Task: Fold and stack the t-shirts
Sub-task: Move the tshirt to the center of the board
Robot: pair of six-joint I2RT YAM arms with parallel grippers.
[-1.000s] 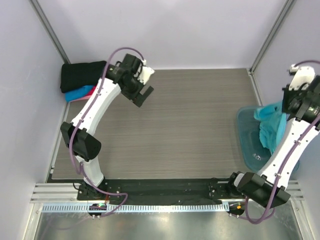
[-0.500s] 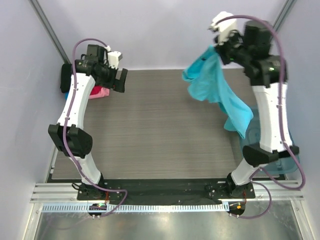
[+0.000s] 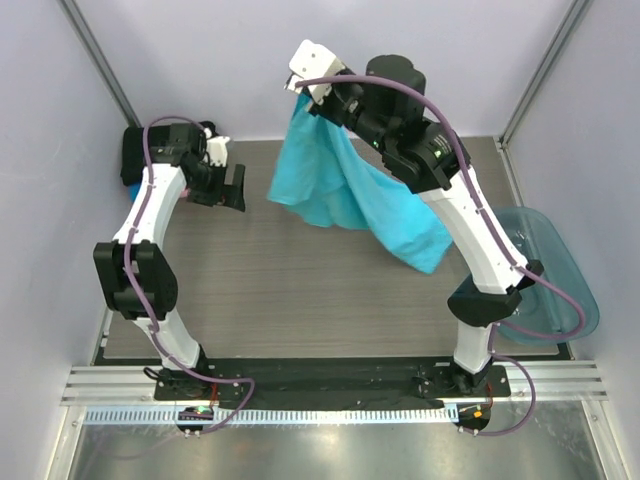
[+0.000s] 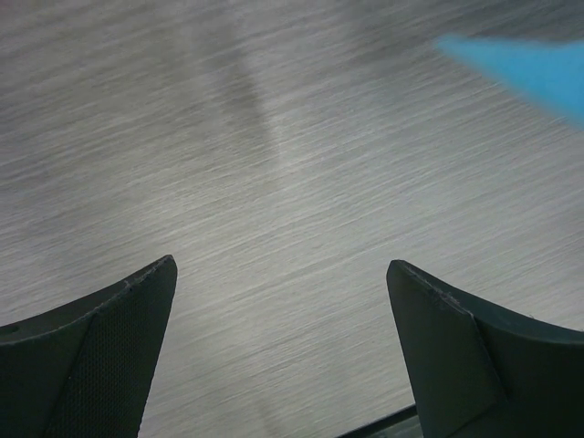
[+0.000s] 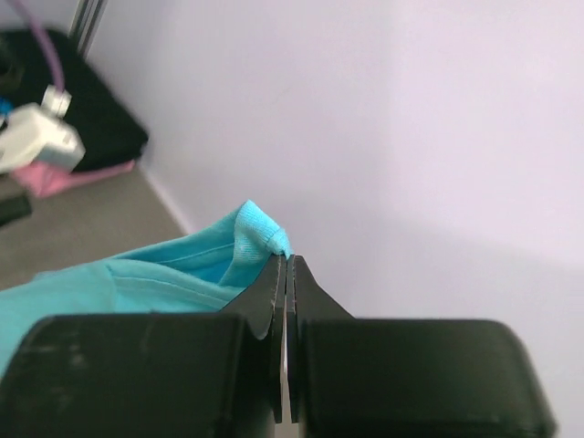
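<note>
The right gripper (image 3: 298,86) is clamped on a bunched edge of the turquoise t-shirt (image 3: 340,185); in the right wrist view its jaws are pressed together with a small fold of cloth pinched at the tips (image 5: 286,265). It is raised high at the table's 12 o'clock, near the back wall. The shirt hangs from it in loose folds, spreading down and toward 4 o'clock, with its lower corner over the middle of the table (image 3: 300,290).

The left gripper (image 3: 237,188) is released, its jaws spread wide with nothing between them. It sits toward 10 o'clock, just left of the hanging shirt and apart from it. Its own camera shows only bare tabletop between the fingers, with a sliver of turquoise at the upper right.

Behind the left arm, in the 10 o'clock corner, lies the folded black t-shirt (image 3: 133,152) on what looks like a pink-red one (image 5: 80,173); the arm hides most of the stack. The teal plastic tub (image 3: 560,290) sits at the table's 4 o'clock edge.
</note>
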